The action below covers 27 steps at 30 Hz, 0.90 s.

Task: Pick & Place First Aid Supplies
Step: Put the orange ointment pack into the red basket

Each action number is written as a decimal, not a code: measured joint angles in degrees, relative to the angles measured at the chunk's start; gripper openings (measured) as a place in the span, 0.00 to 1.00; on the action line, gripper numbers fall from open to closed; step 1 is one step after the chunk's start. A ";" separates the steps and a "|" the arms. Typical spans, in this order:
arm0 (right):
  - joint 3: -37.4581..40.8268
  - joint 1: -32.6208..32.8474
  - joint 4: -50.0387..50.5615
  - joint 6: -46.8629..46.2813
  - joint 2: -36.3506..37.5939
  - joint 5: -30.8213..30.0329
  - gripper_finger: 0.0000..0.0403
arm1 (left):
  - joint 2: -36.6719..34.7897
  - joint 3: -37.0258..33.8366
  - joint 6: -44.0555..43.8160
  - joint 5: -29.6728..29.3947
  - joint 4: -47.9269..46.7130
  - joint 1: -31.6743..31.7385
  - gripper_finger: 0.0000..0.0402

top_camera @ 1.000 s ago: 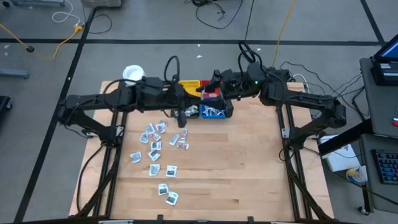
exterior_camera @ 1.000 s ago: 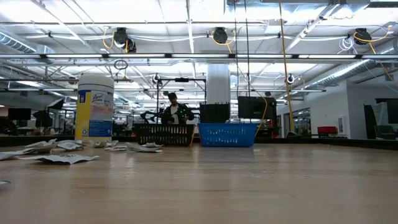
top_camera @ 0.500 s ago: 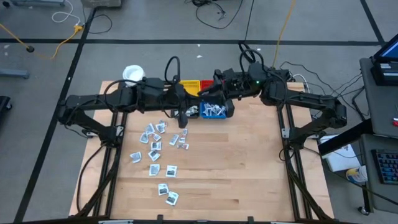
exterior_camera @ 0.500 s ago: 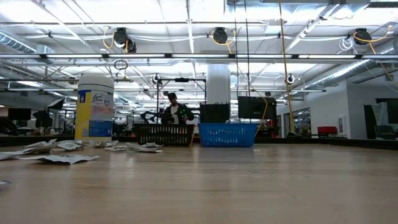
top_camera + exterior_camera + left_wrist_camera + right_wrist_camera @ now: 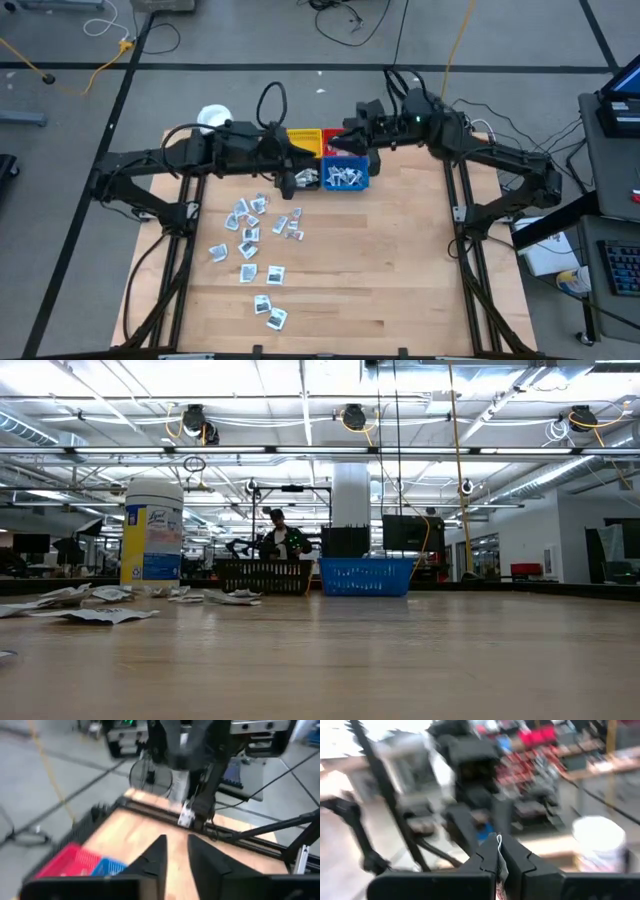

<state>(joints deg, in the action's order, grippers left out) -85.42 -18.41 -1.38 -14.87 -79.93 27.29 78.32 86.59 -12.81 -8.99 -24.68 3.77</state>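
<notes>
Several small white first aid packets (image 5: 255, 225) lie scattered on the wooden table left of centre, and more fill the blue bin (image 5: 345, 176). My right gripper (image 5: 340, 148) hovers over the bins at the far edge, shut on one packet (image 5: 499, 851); the left wrist view also shows that packet (image 5: 186, 815). My left gripper (image 5: 175, 845) faces it from the table's left, beside the blue bin, slightly open with nothing between its fingers. My right gripper pinches a thin white packet between its two fingertips (image 5: 512, 857). One edge of the packet (image 5: 499, 840) sticks out past the tips. The packet is lifted clear above the bins.
A row of small bins stands at the far edge: yellow (image 5: 303, 140), red (image 5: 330, 135), blue, and a black one (image 5: 264, 575) in the low view. A white-lidded round jar (image 5: 213, 117) stands at the far left corner. Bare wood lies to the right and near.
My right gripper has drawn back toward the table's far edge, uncovering the blue bin that it partly hid a second ago. The packets on the table have not moved.
</notes>
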 joint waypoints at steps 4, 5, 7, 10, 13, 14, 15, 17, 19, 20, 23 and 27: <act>-6.46 -2.33 18.29 7.96 0.08 -0.46 0.00 | -1.47 -0.02 -4.70 0.09 -8.15 0.87 0.33; -8.42 -2.88 22.80 10.11 -0.27 -0.55 0.00 | -1.78 -0.02 -4.96 0.49 -9.14 0.95 0.35; -12.96 -3.56 30.33 13.13 -2.23 -2.09 0.00 | -2.71 -0.09 -5.23 1.36 -12.12 1.35 0.39; -19.07 -5.23 44.21 17.57 -5.15 -6.46 0.00 | -3.06 0.07 -5.76 3.07 -12.30 1.79 0.43; -24.89 -5.83 53.64 22.06 -8.76 -11.46 0.00 | -3.10 -0.04 -5.76 6.60 -12.87 2.66 0.45; -26.10 -5.99 57.21 23.51 -9.73 -13.05 0.00 | -3.13 -0.04 -5.80 7.51 -12.68 2.91 0.46; -27.12 -6.00 60.14 25.13 -10.95 -14.45 0.00 | -3.24 -0.04 -5.94 8.06 -12.63 3.16 0.46; -28.45 -5.95 63.56 27.74 -13.50 -17.13 0.00 | -3.29 -0.02 -6.06 9.01 -12.55 3.65 0.46; -28.60 -6.24 66.29 29.80 -15.79 -19.66 0.00 | -3.16 -0.02 -6.37 9.11 -12.66 3.79 0.46; -28.63 -6.62 66.49 30.94 -16.79 -20.42 0.00 | -3.16 -0.02 -6.51 9.11 -12.66 3.83 0.46; -28.75 -8.21 66.42 34.87 -19.97 -23.48 0.00 | -3.21 -0.02 -6.67 9.17 -12.50 3.83 0.46; -28.79 -11.26 62.78 39.81 -25.24 -28.67 0.00 | -3.19 -0.02 -6.81 10.26 -12.73 3.76 0.46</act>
<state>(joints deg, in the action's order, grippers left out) -114.21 -29.66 61.40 24.94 -105.17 -1.38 75.13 86.56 -19.62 1.27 -37.41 7.53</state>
